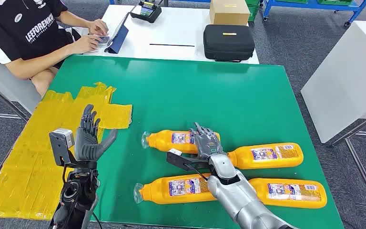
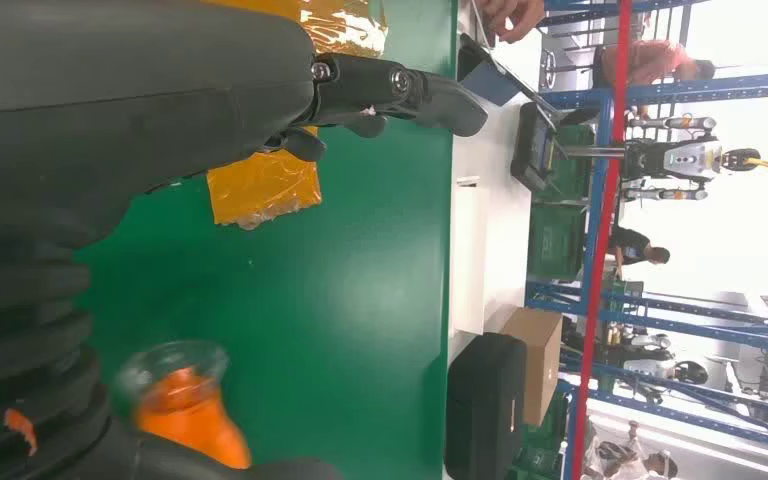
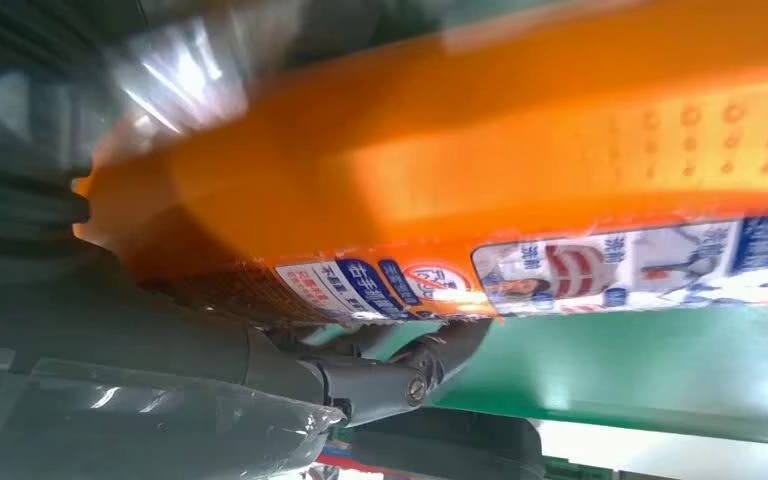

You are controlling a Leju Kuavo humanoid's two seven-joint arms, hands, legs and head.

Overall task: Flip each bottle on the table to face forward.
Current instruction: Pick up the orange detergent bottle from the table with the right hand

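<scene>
4 orange bottles lie on the green tabletop (image 1: 248, 90). The right hand (image 1: 206, 143) rests on the upper left bottle (image 1: 171, 140), fingers wrapped round it, seemingly mid-flip; next it needs rolling label-forward. The left hand (image 1: 89, 136) hovers, fingers spread, holding nothing.

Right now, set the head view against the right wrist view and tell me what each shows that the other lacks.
Head view alone: four orange bottles lying on the green table, the raised left hand, yellow tape, a seated person, a black case.

Right wrist view alone: a close look at the label and dimpled side of one bottle.

Both: the right hand on the upper left bottle, and green table surface.
</scene>
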